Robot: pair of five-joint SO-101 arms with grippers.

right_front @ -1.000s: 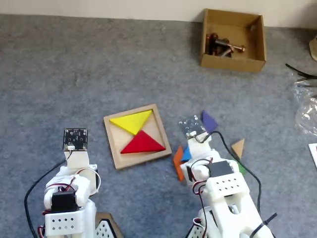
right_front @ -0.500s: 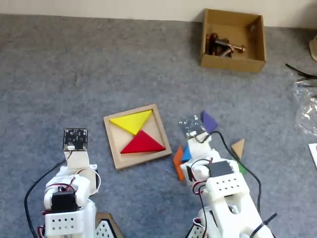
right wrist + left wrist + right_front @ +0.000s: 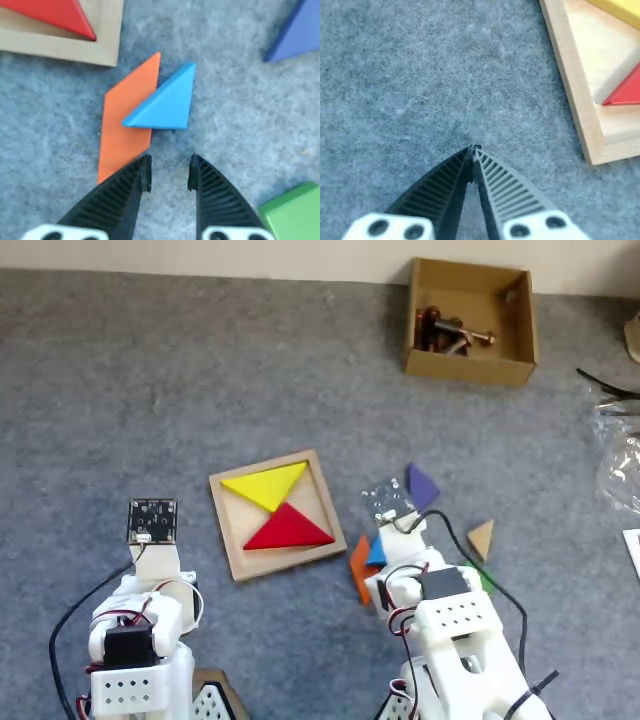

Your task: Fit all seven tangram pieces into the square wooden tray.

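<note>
The square wooden tray (image 3: 229, 539) lies mid-table and holds a yellow triangle (image 3: 264, 486) and a red triangle (image 3: 288, 528). Right of it lie an orange parallelogram (image 3: 127, 117) and, overlapping its edge, a small blue triangle (image 3: 166, 102). A purple piece (image 3: 421, 483), a tan triangle (image 3: 482, 537) and a green piece (image 3: 290, 212) lie further right. My right gripper (image 3: 169, 171) is open, its tips just short of the blue triangle, holding nothing. My left gripper (image 3: 473, 148) is shut and empty over bare carpet, left of the tray's edge (image 3: 575, 87).
A cardboard box (image 3: 470, 322) with metal parts stands at the back right. Clear plastic wrapping (image 3: 620, 455) and black cables (image 3: 605, 385) lie at the right edge. Grey carpet covers the table.
The right arm has pulled back slightly toward its base. The left arm and all pieces have stayed put.
</note>
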